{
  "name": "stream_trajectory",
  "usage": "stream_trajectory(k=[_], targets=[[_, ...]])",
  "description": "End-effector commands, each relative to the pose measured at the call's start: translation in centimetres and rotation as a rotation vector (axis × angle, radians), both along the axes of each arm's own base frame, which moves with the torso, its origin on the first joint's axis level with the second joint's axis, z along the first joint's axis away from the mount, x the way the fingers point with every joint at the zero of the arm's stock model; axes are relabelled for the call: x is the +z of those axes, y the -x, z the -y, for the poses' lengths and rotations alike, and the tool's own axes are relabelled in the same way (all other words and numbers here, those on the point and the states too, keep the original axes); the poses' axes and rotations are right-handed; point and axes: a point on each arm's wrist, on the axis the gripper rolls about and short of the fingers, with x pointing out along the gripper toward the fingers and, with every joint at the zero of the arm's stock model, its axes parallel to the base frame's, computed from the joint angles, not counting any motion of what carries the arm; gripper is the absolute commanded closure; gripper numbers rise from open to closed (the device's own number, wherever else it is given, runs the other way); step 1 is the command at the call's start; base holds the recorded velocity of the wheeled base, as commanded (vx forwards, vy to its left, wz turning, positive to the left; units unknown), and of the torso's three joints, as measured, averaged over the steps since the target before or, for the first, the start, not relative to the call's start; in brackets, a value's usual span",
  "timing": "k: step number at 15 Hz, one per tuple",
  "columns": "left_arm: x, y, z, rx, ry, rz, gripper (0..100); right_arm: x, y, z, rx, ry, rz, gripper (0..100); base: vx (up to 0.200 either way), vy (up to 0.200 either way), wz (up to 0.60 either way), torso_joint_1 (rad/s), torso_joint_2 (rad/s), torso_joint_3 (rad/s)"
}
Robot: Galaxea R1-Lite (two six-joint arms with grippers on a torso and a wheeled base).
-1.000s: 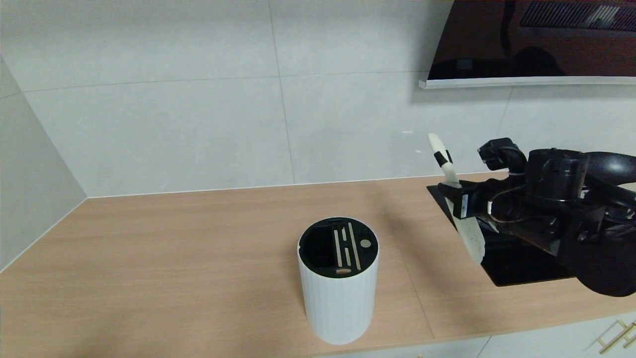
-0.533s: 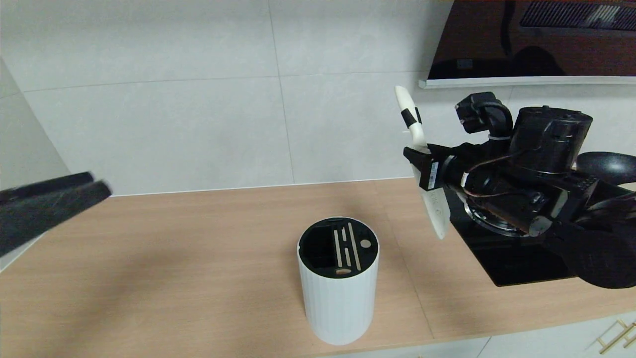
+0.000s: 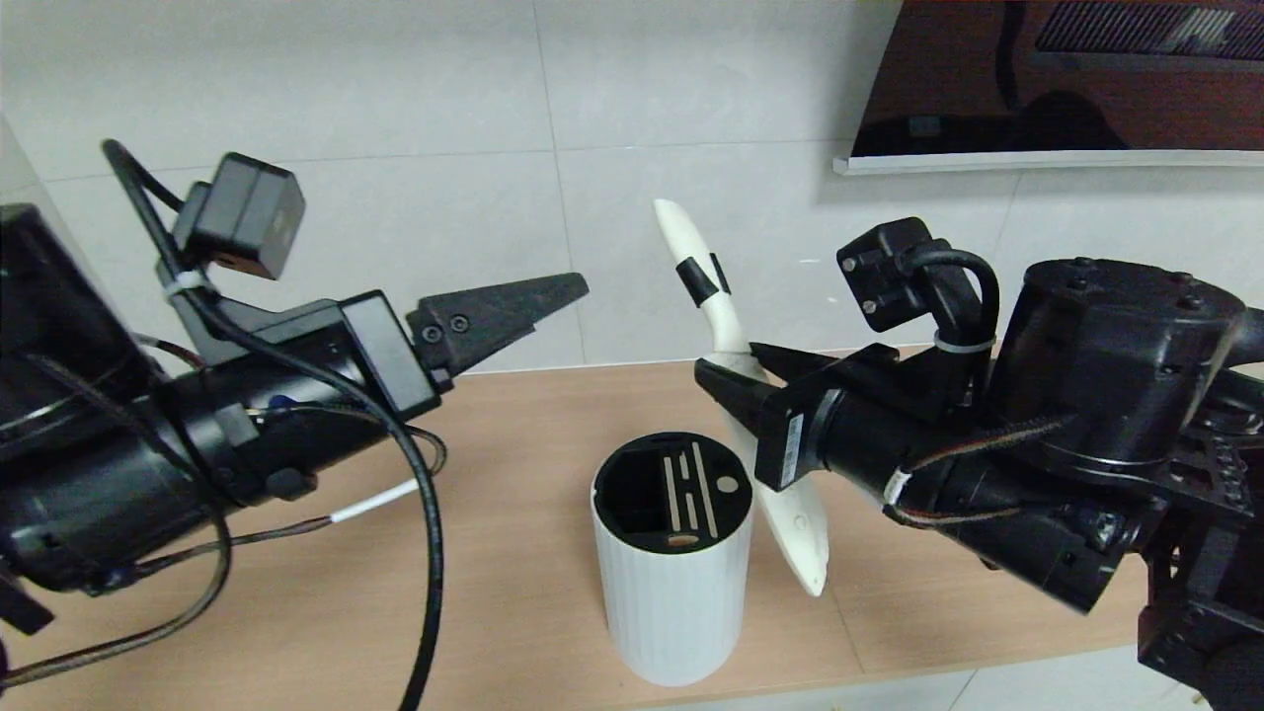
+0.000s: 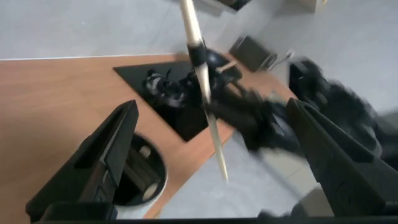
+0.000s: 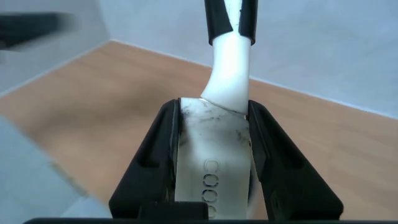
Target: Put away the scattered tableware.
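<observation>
Alignment should be secured first: the white knife [image 3: 724, 321], pinched mid-length in the right gripper [image 3: 731, 373], handle up and blade hanging just beside the slotted holder [image 3: 671, 592], must be lifted above its rim and squared over 1 slot, the left gripper [image 3: 563, 291] hovering with jaws spread.

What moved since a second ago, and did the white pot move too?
The right hand, shut on the white utensil, carried it left until it was next to the white holder. The left hand, open, swung in from the left toward the utensil. The holder stayed put.
</observation>
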Motion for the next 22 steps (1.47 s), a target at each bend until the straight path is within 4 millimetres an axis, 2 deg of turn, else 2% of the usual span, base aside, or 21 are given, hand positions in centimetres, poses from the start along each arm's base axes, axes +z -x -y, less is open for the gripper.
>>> stream_trajectory(k=[1, 3, 6, 10, 22], targets=[[-2.2, -1.2, 1.8, -0.032, -0.03, -0.064, 0, 0.3, 1.3, -0.4, 0.046, -0.015, -0.001, 100, 0.0, 0.0, 0.0, 0.0, 0.0, 0.0], [-2.4, -1.0, 2.3, -0.051, -0.025, -0.069, 0, 0.1, 2.5, -1.1, 0.091, -0.012, -0.009, 100, 0.0, 0.0, 0.0, 0.0, 0.0, 0.0], [-1.8, -0.2, 2.9, -0.09, 0.044, -0.063, 0, -0.4, 3.4, -1.9, 0.131, 0.0, -0.023, 100, 0.0, 0.0, 0.0, 0.0, 0.0, 0.0], [-2.1, 0.2, 3.4, -0.118, 0.051, -0.046, 0, -0.8, 4.5, -2.7, 0.177, -0.009, -0.049, 100, 0.0, 0.0, 0.0, 0.0, 0.0, 0.0], [-2.5, -0.1, 3.5, -0.115, 0.052, -0.041, 0, -1.2, 5.4, -3.0, 0.209, 0.003, -0.057, 100, 0.0, 0.0, 0.0, 0.0, 0.0, 0.0]])
